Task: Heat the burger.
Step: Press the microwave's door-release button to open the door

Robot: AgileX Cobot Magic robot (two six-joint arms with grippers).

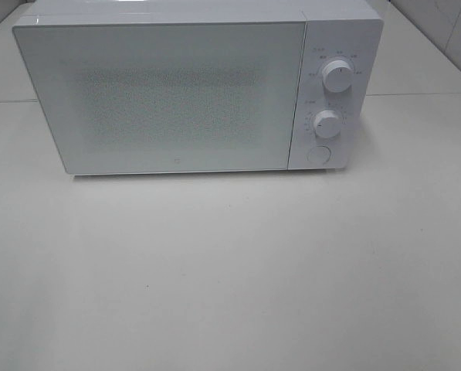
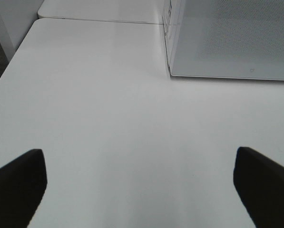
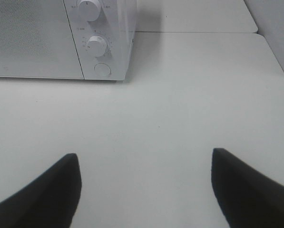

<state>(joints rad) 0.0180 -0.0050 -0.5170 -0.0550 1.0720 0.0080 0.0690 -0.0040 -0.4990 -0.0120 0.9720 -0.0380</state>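
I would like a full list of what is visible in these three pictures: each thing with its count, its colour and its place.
microwave: one, white, door shut, standing at the back of the table
knobs: two, white, one above the other on the microwave's right panel
button: one, white, round, below the lower knob
table: one, white, under the microwave, with a seam to another top behind it
left hand: one, black fingers, open, holding nothing, over the table before the microwave's left corner
right hand: one, black fingers, open, holding nothing, over the table before the microwave's right corner
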